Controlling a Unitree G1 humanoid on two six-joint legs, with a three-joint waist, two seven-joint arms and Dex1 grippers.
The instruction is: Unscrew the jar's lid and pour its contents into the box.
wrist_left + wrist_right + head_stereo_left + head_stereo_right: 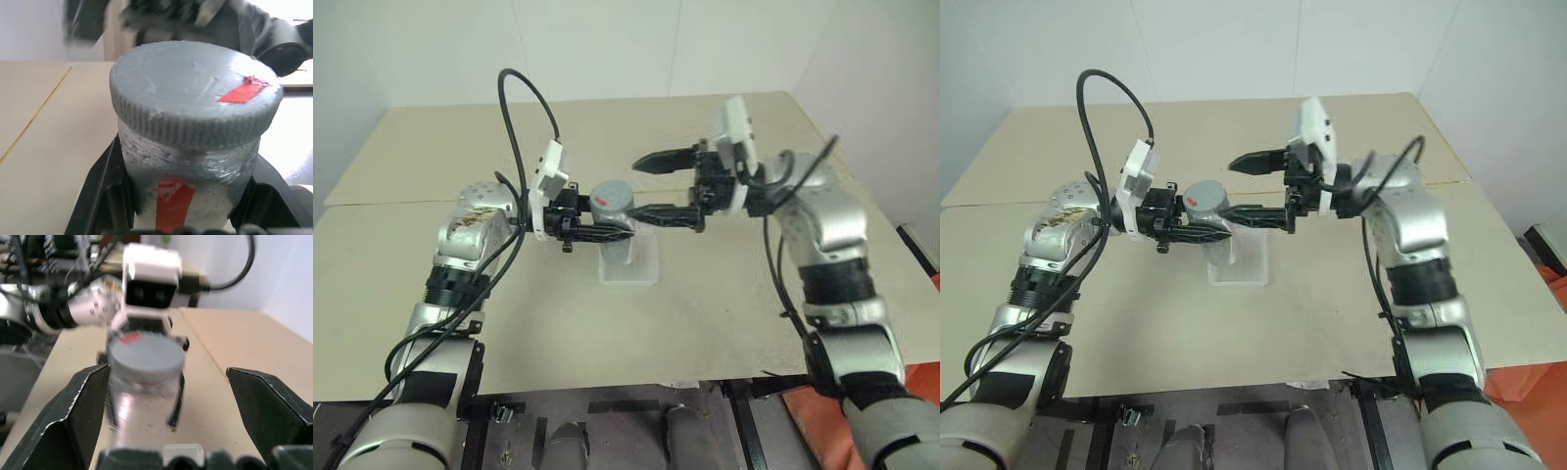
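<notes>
You had the jar (607, 217) clamped in the left gripper (597, 233), held up over the table (724, 294) and directly above the box (628, 266), which sat on the table beneath it. The left fingers (105, 191) pinched the jar's body on both sides below the lid (193, 90), and the jar stood upright with its long axis vertical, the lid on top and fully seated on the threads as far as the left wrist view showed. A strip of red tape marked the lid's top and another ran down the jar's side.

The right gripper (656, 186) had its jaws spread wide and held nothing. It came in level from the right, pointing left toward the jar, with one finger farther back and the other level with it but nearer the front, just beside the jar's right side. In the right wrist view the lid sat between the two open fingers (80, 406) and a little beyond them, so the gripper was lined up with the cap but not closed on it.

The relation that mattered was this: the lid lay just to the left of the open right gripper, on its own line, and the right arm was the free one. My judgement is that unscrewing was still under way, with the next regrasp of the lid falling to the right gripper. I could not make out the contents through the jar's wall.
</notes>
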